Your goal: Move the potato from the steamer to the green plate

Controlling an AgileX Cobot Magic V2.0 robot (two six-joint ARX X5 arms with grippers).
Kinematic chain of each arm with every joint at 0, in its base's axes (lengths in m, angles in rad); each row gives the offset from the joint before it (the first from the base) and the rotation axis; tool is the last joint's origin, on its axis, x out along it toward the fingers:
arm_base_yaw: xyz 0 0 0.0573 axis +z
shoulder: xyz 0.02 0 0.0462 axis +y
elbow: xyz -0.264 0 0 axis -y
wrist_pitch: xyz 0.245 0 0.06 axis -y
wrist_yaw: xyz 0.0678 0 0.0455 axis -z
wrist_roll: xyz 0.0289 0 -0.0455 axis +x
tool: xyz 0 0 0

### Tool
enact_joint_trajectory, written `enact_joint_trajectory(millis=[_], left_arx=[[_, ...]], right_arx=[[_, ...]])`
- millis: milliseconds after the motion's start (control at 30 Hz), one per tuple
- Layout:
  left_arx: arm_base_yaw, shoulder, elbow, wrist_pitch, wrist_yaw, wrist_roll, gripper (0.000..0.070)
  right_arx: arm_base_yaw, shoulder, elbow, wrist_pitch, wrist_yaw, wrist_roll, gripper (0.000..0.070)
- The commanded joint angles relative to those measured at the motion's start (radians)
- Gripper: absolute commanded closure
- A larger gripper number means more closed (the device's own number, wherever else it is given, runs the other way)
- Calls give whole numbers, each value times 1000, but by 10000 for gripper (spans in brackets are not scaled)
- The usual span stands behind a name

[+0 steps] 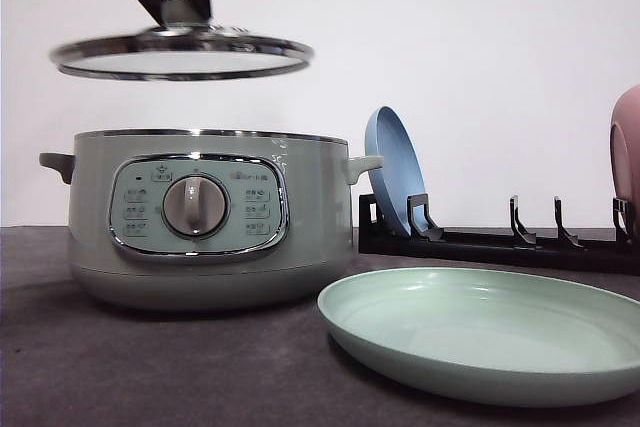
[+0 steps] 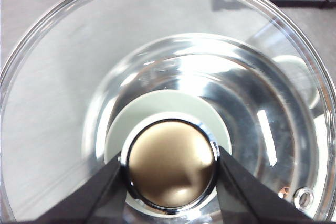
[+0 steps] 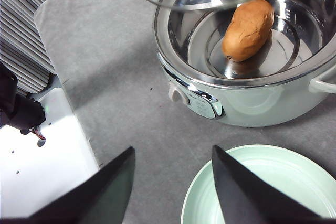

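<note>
1. While clamped on the knob (image 2: 172,170) of the glass lid (image 1: 181,55), left end effector (image 2: 170,174) holding that lid level, well above the steamer (image 1: 205,217).
2. Inside the uncovered steamer, on its metal floor: the potato (image 3: 248,29).
3. Right end effector (image 3: 173,187) spread wide, gripping nothing, above the grey desk (image 3: 115,72) beside the green plate (image 1: 490,332).
4. Behind, a blue plate (image 1: 395,182) upright in a black rack (image 1: 500,240).

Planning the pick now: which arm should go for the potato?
Right. The left gripper is shut on the lid knob, holding the glass lid above the steamer. The right gripper is open, with the potato and green plate in view.
</note>
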Motion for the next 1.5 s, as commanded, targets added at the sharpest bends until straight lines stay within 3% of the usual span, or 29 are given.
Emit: enact_joint_trajectory(millis=[0,333,433,667,867,1300,1467], left_arx=[[29,-15,45,17,-32,2,700],[234,-35,45,6,-42,6,700],[276,-35,45,5,-42,6,700],[331,-35,45,5,-42,6,700],[351,-35,45,5,-42,5,700],[351,-35,45,4,-42,3,700],[351,-35,45,5,-42,2,700]], right_arx=[[5,10,14,10,1,3,411],[5,10,14,14,25,36,409],[5,10,14,14,55,49,362],[5,12,15,23,89,83,271],[7,44,44,52,106,109,242],[44,434,470,-2,137,82,242],[73,609,637,-20,222,70,237]])
